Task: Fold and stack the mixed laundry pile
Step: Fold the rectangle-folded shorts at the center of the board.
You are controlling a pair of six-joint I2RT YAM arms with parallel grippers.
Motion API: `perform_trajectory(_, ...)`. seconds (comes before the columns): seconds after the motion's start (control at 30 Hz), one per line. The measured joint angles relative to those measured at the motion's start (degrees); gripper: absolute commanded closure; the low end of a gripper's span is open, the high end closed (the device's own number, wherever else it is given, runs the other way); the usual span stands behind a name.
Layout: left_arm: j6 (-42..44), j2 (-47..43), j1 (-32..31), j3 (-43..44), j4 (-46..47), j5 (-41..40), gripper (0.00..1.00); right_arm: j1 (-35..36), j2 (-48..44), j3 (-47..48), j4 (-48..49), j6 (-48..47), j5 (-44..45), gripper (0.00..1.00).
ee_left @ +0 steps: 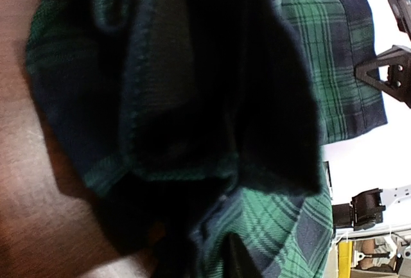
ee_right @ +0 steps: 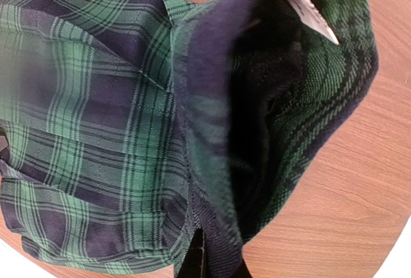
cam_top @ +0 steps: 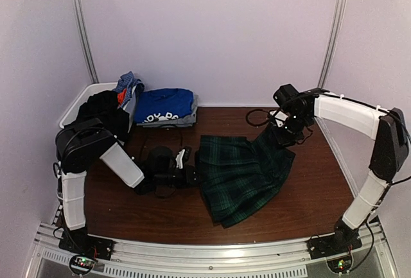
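Observation:
The dark green tartan pleated skirt (cam_top: 241, 172) lies spread on the brown table, partly bunched. My left gripper (cam_top: 192, 174) is at its left edge, shut on the fabric; in the left wrist view the skirt (ee_left: 160, 85) drapes over the jaws (ee_left: 218, 252). My right gripper (cam_top: 280, 133) holds the skirt's far right corner, lifted slightly. The right wrist view shows the navy waistband (ee_right: 212, 182) pinched in the jaws (ee_right: 212, 262). A folded royal-blue T-shirt (cam_top: 164, 106) lies at the back left. Black (cam_top: 103, 108) and multicoloured (cam_top: 128, 85) pieces sit in the basket.
A white plastic basket (cam_top: 77, 101) stands at the back left corner beside the blue T-shirt. Bare brown table (cam_top: 160, 217) shows in front of the skirt and at the far right. Pale walls close in the back and sides.

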Motion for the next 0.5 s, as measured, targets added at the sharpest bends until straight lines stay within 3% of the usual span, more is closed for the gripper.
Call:
perform_trajectory(0.33,-3.17,1.81,-0.57,0.52,4.55,0.09,1.00,12.70,10.88,13.42,-5.03,3.67,8.28,0.97)
perform_trajectory(0.5,-3.78,2.36,-0.83,1.01,5.27,0.11,1.00,19.41,18.53,20.70,-8.22,6.36,12.31,0.97)
